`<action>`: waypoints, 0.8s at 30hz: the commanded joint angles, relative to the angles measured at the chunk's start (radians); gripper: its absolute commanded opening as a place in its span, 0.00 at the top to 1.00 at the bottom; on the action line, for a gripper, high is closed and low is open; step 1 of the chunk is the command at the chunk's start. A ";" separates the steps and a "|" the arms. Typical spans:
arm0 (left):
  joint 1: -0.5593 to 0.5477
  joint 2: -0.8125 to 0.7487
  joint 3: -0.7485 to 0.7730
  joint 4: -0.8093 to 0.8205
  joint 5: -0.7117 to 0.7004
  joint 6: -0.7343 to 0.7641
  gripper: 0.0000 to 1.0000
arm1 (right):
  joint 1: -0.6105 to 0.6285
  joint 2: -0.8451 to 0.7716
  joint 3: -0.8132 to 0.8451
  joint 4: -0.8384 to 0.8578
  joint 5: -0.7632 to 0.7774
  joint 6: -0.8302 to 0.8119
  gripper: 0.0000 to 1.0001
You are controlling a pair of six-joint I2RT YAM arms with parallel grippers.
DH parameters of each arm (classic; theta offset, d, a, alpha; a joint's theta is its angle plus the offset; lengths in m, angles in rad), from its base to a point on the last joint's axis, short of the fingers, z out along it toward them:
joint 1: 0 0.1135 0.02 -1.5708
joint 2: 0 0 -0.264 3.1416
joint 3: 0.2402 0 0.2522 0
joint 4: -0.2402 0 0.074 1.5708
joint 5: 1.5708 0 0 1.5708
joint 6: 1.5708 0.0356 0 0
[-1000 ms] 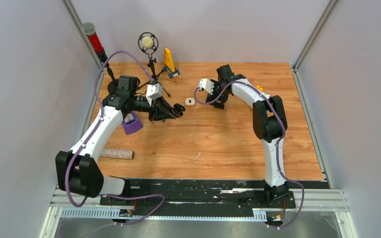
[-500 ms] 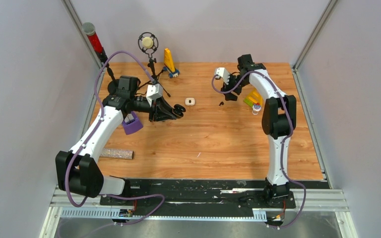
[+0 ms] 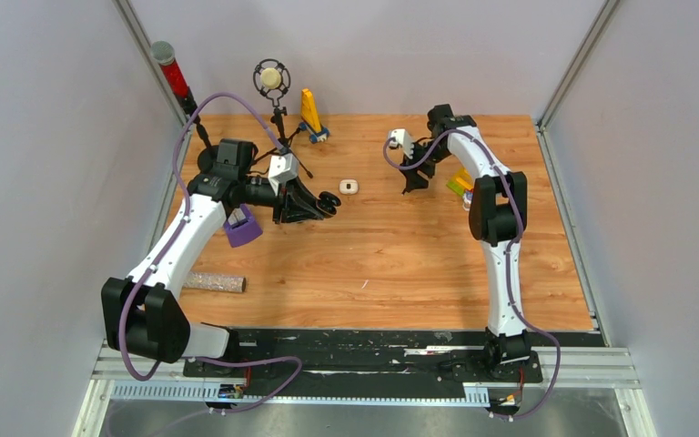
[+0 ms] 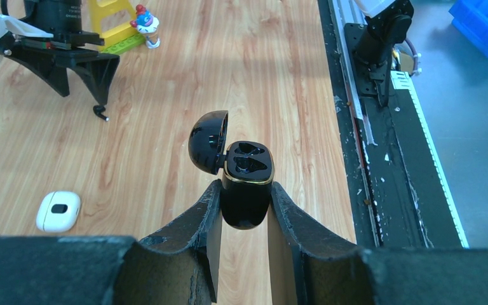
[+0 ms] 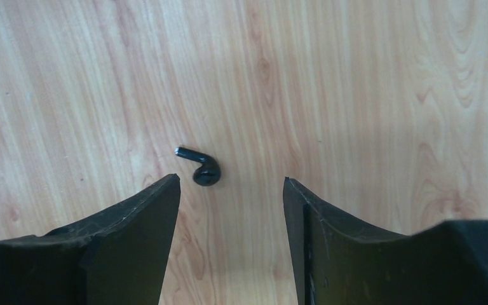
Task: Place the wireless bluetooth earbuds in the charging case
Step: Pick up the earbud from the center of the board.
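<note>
My left gripper [image 4: 244, 202] is shut on a black charging case [image 4: 246, 190] and holds it upright with its lid hinged open; in the top view the left gripper [image 3: 324, 204] is left of centre. One black earbud [image 5: 202, 169] lies on the wood just ahead of my open right gripper [image 5: 230, 184], nearer its left finger. The left wrist view shows this earbud [image 4: 101, 114] under the right gripper [image 4: 79, 86]. In the top view the right gripper [image 3: 409, 185] points down at the back of the table. A closed white case [image 3: 349, 187] lies between the arms. No white earbuds show.
A yellow toy [image 3: 310, 114] and a microphone stand [image 3: 271, 80] stand at the back. A purple block [image 3: 241, 226] sits by the left arm, a glittery cylinder [image 3: 214, 282] near the front left. Colourful toys [image 3: 461, 182] lie behind the right arm. A white sliver [image 3: 364, 284] lies mid-front.
My right gripper swung right and back, away from the white case, then came slightly left and down over the black earbud. The left arm and its case have not moved.
</note>
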 commanded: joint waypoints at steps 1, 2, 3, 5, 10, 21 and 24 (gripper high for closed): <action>-0.003 -0.010 0.042 -0.014 0.030 0.030 1.00 | 0.004 0.003 0.047 -0.085 -0.074 -0.036 0.39; -0.004 -0.008 0.043 -0.015 0.031 0.031 1.00 | 0.005 0.003 0.045 -0.088 -0.075 -0.038 0.39; -0.005 -0.007 0.044 -0.014 0.031 0.030 1.00 | 0.005 0.006 0.047 -0.090 -0.073 -0.038 0.39; -0.006 -0.005 0.047 -0.014 0.032 0.030 1.00 | 0.005 0.015 0.052 -0.091 -0.068 -0.040 0.39; -0.006 -0.003 0.050 -0.018 0.031 0.029 1.00 | 0.004 0.043 0.069 -0.092 -0.054 -0.042 0.39; -0.009 0.001 0.058 -0.028 0.035 0.034 1.00 | 0.003 0.066 0.081 -0.094 -0.054 -0.064 0.45; -0.009 0.003 0.061 -0.031 0.035 0.035 1.00 | 0.004 0.069 0.079 -0.103 -0.057 -0.079 0.47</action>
